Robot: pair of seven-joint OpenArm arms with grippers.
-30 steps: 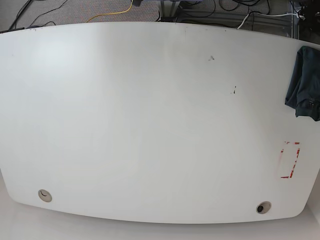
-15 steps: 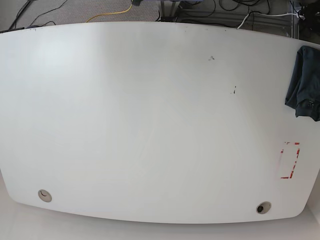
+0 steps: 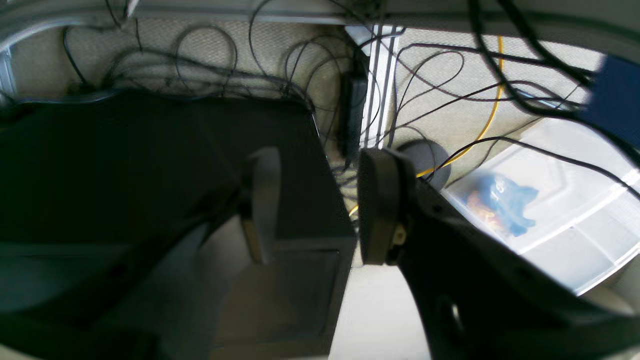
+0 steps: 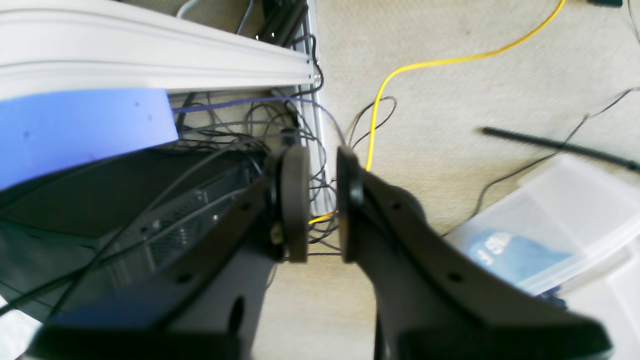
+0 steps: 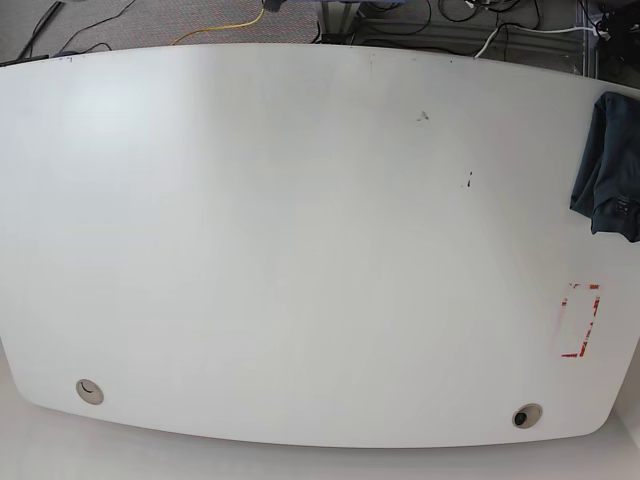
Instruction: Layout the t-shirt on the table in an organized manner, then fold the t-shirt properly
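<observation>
Our left hand hangs with its jaws well apart and nothing between them, looking down on floor cables and a clear plastic bin. Our right hand is also empty, its jaws parted by only a narrow gap, above carpet and a yellow cable. Neither hand appears over the table in the base view. The t-shirt lies bunched at the table's 3 o'clock edge, partly cut off by the frame, well above the red tape mark. We judge it light, soft and limp: it will sag and crease when lifted, so we would pinch it at the shoulders or hem corners with both hands.
</observation>
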